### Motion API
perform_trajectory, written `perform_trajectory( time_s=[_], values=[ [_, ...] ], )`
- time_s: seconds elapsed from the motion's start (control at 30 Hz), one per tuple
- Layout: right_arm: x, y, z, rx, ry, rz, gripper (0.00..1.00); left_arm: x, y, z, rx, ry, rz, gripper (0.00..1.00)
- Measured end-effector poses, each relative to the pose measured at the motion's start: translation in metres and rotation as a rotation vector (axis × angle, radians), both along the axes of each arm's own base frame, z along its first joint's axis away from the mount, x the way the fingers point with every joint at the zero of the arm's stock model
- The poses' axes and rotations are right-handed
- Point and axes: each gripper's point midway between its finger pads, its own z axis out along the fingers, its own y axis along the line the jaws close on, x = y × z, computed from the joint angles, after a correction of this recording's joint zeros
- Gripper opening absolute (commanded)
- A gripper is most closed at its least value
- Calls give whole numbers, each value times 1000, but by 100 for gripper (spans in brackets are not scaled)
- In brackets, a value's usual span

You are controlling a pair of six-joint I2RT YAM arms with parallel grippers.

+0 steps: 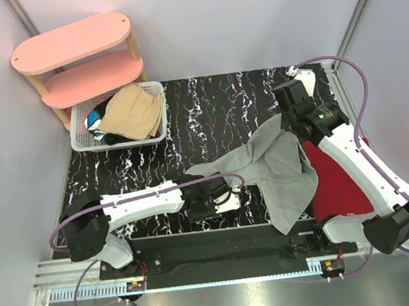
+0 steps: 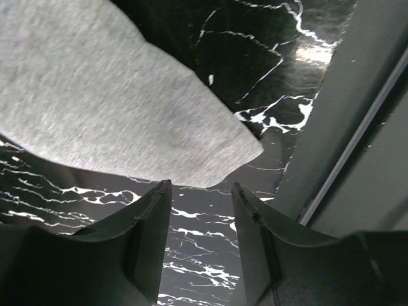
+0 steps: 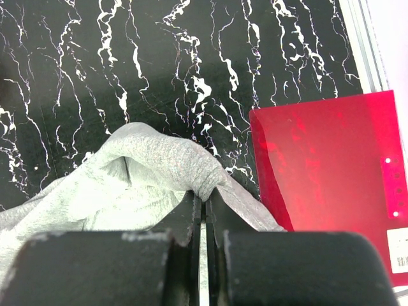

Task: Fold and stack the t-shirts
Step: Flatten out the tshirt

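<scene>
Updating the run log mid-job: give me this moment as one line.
left gripper: open, empty, at grey shirt edge | right gripper: shut on grey shirt | tan shirt: in basket

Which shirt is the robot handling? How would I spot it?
Find the black marbled table. At its front right, beside the red sheet, the light grey t-shirt is pinched in the right hand. Unlike the tan shirt in the white basket, it is grey and lies outside.

Pale walls (image 1: 233, 17), pink two-tier shelf (image 1: 74, 42) in far-left corner, black white-veined tabletop (image 1: 208, 116)
</scene>
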Motion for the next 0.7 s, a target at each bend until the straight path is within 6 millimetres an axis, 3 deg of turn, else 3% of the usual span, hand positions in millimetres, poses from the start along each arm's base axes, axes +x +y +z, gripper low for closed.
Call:
perform_trajectory(
  time_s=[0.4,0.53,0.7],
  values=[
    [0,3,-4,7,14,10,0,-28,5,-27,63,90,-39,64],
    [0,4,-6,11,18,11,0,-28,3,-33,69,95,-40,54],
    [1,5,-7,17,21,13,0,-23,-2,-43,75,83,-43,20]
  ],
)
